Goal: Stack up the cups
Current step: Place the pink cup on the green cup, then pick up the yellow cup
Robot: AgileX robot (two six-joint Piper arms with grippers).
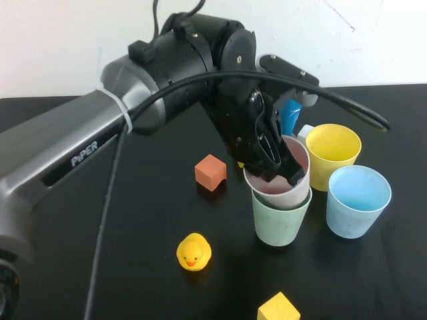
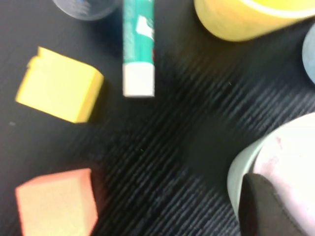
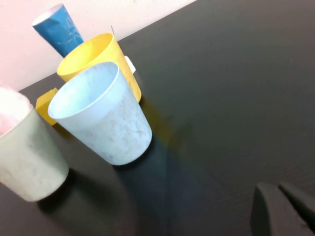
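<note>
The pink cup (image 1: 288,190) sits nested inside the green cup (image 1: 281,225) at mid-table. My left gripper (image 1: 279,163) is just starting to open at the pink cup's mouth; in the left wrist view one dark finger (image 2: 266,206) lies over the pink cup (image 2: 293,157) and the green rim (image 2: 235,178). The yellow cup (image 1: 332,155) and the light blue cup (image 1: 357,200) stand upright just to the right. My right gripper (image 3: 283,209) is out of the high view; it hangs shut and empty over bare table, apart from the blue cup (image 3: 106,118) and the yellow cup (image 3: 96,56).
A tall blue cone glass (image 1: 290,117) stands behind the cups, and a glue stick (image 2: 139,44) lies near it. An orange block (image 1: 210,172), a rubber duck (image 1: 193,253) and a yellow block (image 1: 279,308) lie left and in front. Another yellow block (image 2: 61,86) lies behind the stack.
</note>
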